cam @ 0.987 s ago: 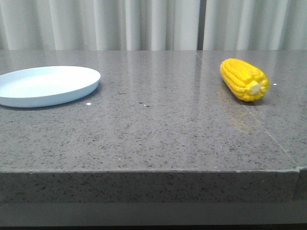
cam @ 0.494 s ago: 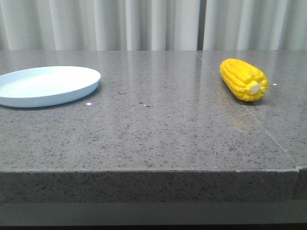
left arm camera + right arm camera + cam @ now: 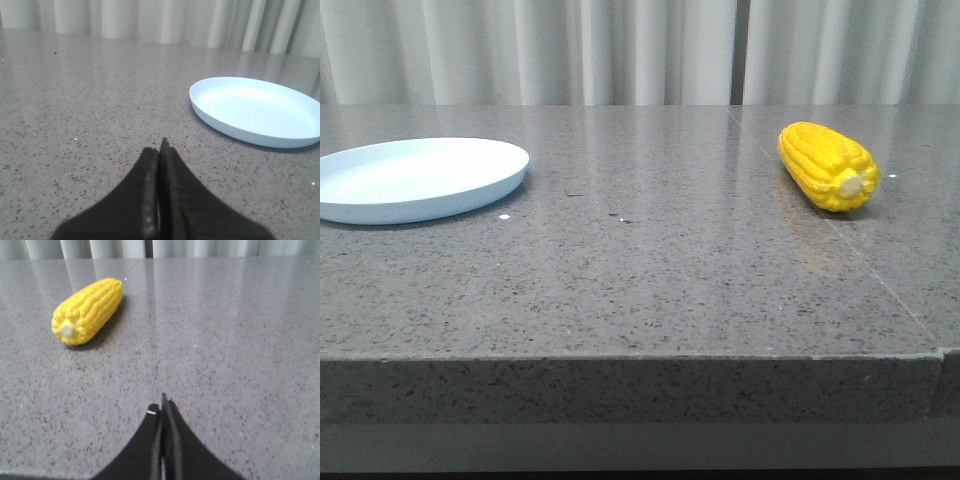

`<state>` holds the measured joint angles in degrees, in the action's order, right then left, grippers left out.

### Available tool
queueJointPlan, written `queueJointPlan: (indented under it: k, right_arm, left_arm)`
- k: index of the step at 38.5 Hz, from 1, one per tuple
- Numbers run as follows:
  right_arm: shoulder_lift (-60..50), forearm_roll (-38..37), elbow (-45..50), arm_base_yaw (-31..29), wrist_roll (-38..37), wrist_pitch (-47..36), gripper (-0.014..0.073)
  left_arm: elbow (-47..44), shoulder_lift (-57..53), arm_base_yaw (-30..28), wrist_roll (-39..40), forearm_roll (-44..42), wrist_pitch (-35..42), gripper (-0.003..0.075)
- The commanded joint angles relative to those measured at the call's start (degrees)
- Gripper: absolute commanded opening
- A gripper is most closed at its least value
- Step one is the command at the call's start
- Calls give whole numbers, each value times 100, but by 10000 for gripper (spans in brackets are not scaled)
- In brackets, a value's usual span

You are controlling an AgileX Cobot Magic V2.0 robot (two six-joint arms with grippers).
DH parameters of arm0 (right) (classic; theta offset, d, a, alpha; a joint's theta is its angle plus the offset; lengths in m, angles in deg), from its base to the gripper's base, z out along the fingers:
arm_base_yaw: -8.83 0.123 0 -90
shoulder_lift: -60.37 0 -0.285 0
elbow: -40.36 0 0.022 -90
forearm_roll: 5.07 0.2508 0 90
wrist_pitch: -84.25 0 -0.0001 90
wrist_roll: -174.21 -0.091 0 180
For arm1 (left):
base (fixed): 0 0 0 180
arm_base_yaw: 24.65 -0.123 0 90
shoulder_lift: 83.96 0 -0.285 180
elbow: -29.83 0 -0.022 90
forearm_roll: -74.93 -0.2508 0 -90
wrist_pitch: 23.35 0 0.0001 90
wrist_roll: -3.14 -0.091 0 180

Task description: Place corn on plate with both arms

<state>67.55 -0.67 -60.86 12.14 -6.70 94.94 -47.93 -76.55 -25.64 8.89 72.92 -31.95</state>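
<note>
1. Since nothing is grasped yet, the right gripper (image 3: 163, 405) hangs with fingers pressed together and empty, short of the corn (image 3: 89, 310)
2. Likewise pinched together, the left gripper (image 3: 160, 149) holds nothing, near the plate (image 3: 300, 141)
3. Well right of the plate (image 3: 510, 180) on the table (image 3: 650, 290), the corn (image 3: 827, 165) lies on its side, stub facing the robot, so I judge the right arm suited to fetch it
</note>
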Motion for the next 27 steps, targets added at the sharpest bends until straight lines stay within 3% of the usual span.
queueJointPlan:
  k: [1,5,8,17,23,27]
  right_arm:
    - [-96,-75,-134,-37,58,-765,-20]
    - [-96,-34,-288,-37,58,-861,-20]
    - [-96,-34,-575,-37,58,-722,-20]
    - [93,-34,-1734,-37,58,-176,-20]
    - [879,-34,-2526,-37,58,269,-20]
    - [1550,-34,-2933,-37,58,420,-20]
  left_arm:
    - [-114,-85,-13,17,40,1018,-20]
    - [-1,-85,-13,17,40,1594,-20]
    - [238,-85,-13,17,-18,1597,-20]
    - [1486,255,-13,17,-612,582,-20]
    - [2327,1089,-13,17,-612,-155,-20]
    - [2644,1708,-13,17,-753,-253,-20]
